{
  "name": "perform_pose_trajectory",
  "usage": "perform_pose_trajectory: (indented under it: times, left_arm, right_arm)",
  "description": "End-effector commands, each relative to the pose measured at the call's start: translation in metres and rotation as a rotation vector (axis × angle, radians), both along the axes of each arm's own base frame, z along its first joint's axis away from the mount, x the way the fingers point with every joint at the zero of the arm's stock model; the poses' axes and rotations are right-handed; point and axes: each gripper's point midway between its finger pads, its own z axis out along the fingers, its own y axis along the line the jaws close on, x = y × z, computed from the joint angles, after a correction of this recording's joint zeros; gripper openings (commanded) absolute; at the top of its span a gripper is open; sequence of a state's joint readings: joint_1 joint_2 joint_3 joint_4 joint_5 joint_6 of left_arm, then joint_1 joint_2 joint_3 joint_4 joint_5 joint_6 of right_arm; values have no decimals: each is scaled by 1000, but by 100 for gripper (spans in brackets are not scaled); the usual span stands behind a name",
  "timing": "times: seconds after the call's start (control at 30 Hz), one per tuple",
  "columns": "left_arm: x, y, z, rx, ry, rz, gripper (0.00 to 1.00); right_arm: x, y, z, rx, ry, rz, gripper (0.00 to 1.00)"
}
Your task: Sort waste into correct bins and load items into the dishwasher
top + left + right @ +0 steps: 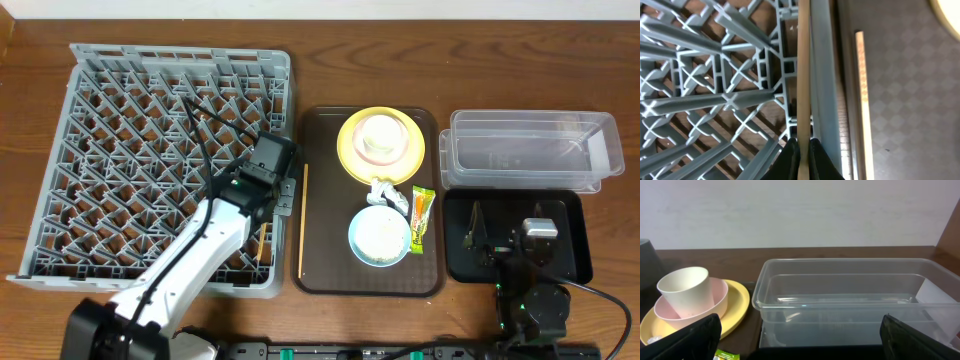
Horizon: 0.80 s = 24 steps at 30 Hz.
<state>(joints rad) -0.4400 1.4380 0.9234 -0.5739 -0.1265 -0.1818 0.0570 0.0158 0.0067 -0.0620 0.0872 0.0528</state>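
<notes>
**Chopstick pinched at the rack's tray-side wall: set it inside, not on the rim**

Nearest the robot, the right gripper [505, 238] hangs over the black tray [572, 262] with its jaws wide and nothing between them. It looks to have no part in this step.

The left gripper [801, 150] is closed thin on one chopstick [803, 75]. The stick runs away from the fingers, right along the tray-side wall of the dish rack [120, 150]. It sits so close to that wall that, in my judgement, a release here could leave it balanced on the rim or sliding out toward the brown tray [325, 272]. It would be better to shift a little toward the rack's middle first. Then bring the stick low and level, so it bridges several ribs rather than falling through a gap, and only then open.

The second chopstick [303, 220] lies along the brown tray's left edge and is likely next. Beyond it are the blue bowl [380, 235], the wrapper [421, 218], the napkin [385, 193] and the yellow plate [350, 150]. The clear container [530, 150] is farthest back on the right.
</notes>
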Motion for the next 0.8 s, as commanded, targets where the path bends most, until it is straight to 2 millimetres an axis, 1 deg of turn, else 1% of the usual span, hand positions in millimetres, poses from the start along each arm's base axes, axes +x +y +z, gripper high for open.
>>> perform_pose_trajectory:
  times: [0.0, 0.03, 0.1, 0.17, 0.23, 0.27, 0.37, 0.47, 0.5, 0.53, 0.6, 0.63, 0.67, 0.73, 0.77]
  left_arm:
    - [0, -1, -5, 14, 16, -17, 8]
    - [1, 0, -5, 16, 15, -16, 7]
    - [2, 4, -2, 33, -1, -6, 11]
    - [4, 8, 1, 53, -17, 4, 24]
    - [6, 11, 6, 61, -37, 14, 30]
    - [6, 11, 8, 58, -44, 15, 32]
    - [9, 10, 23, 36, -89, 17, 33]
    - [10, 9, 42, 9, -143, 19, 33]
    - [8, 9, 56, -16, -181, 22, 32]
    - [7, 8, 62, -37, -195, 24, 33]
    - [0, -1, 73, -102, -207, -6, 43]
    - [-4, -8, 79, -149, -207, -30, 50]
    - [-8, -14, 84, -190, -207, -53, 63]
    - [-17, -29, 94, -279, -203, -106, 84]
    - [-22, -36, 99, -326, -197, -135, 86]
  right_arm:
    - [0, -2, -1, 13, 1, -12, 99]
    - [0, -2, -1, 12, 1, -12, 99]
    - [0, -2, -1, 13, 1, -12, 99]
    - [0, -2, -1, 13, 1, -12, 99]
    - [0, -2, -1, 13, 1, -12, 99]
    - [0, -2, -1, 13, 1, -12, 99]
    - [0, -2, -1, 13, 1, -12, 99]
    - [0, -2, -1, 13, 1, -12, 99]
    - [0, -2, -1, 13, 1, -12, 99]
    - [0, -2, -1, 13, 1, -12, 99]
    - [0, -2, -1, 13, 1, -12, 99]
    - [0, -2, -1, 13, 1, -12, 99]
    - [0, -2, -1, 13, 1, -12, 99]
    - [0, -2, -1, 13, 1, -12, 99]
    - [0, -2, -1, 13, 1, -12, 99]
